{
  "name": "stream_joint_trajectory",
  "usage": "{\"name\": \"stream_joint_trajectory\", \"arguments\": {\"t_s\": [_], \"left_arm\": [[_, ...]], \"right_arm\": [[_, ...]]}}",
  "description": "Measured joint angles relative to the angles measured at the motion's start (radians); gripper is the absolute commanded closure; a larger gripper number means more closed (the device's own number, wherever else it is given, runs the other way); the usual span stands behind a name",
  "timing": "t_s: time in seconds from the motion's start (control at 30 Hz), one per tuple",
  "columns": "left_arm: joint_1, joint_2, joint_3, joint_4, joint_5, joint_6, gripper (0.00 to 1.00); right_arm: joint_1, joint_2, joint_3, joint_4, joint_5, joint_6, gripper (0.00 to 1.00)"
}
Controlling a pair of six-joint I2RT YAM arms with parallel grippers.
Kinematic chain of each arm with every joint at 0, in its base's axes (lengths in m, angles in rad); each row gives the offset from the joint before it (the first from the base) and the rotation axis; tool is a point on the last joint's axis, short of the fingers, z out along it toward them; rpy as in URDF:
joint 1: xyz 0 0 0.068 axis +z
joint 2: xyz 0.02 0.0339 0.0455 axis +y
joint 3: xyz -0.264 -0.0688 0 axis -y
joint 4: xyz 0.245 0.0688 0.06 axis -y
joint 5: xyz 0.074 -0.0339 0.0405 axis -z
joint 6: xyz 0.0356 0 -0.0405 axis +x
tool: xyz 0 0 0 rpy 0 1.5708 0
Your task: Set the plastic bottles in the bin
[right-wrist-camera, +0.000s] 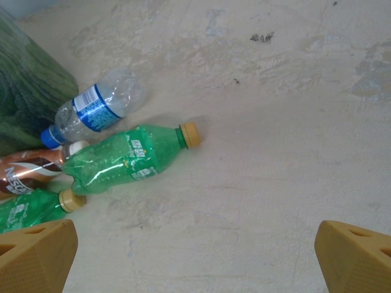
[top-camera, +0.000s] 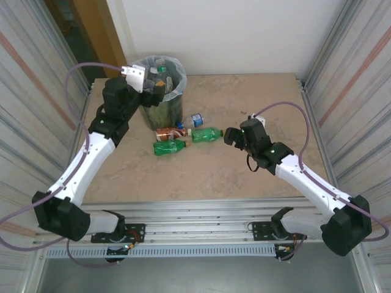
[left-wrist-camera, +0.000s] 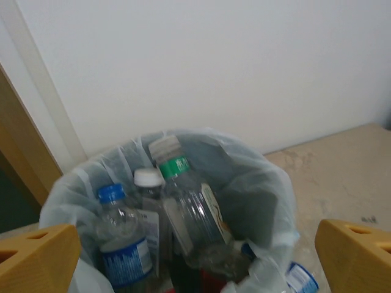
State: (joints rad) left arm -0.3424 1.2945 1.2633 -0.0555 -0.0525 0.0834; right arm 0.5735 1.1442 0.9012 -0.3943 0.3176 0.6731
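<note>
Bin (top-camera: pixel 160 113) wall is finished glossy dark green; liner (left-wrist-camera: pixel 256 183) is pale translucent. Two green bottles (right-wrist-camera: pixel 128 159) (right-wrist-camera: pixel 27 210) are yellow-capped. Brown bottle (right-wrist-camera: pixel 30 168) is white-capped. Clear bottle (right-wrist-camera: pixel 98 110) is blue-labelled and blue-capped. Tabletop (right-wrist-camera: pixel 275 152) is mottled beige. Fingers (right-wrist-camera: pixel 36 256) of right end effector (right-wrist-camera: pixel 195 262) are moulded orange-yellow.

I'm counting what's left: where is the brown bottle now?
In the top view the brown bottle lies left of centre, by the near side of the bin, with a green bottle just nearer the arms.

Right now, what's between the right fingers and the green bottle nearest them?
Only bare tabletop, in the right wrist view: nothing lies between the right fingers and the green bottle.
</note>
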Motion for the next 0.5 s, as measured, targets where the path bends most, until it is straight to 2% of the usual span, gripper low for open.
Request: {"name": "stream_joint_trajectory", "arguments": {"t_s": [0.5], "left_arm": [[-0.176,-0.214,-0.34,-0.018,-0.077,0.0,0.01]], "right_arm": [[0.0,-0.022,-0.026,-0.017,0.027,0.035,0.02]]}}
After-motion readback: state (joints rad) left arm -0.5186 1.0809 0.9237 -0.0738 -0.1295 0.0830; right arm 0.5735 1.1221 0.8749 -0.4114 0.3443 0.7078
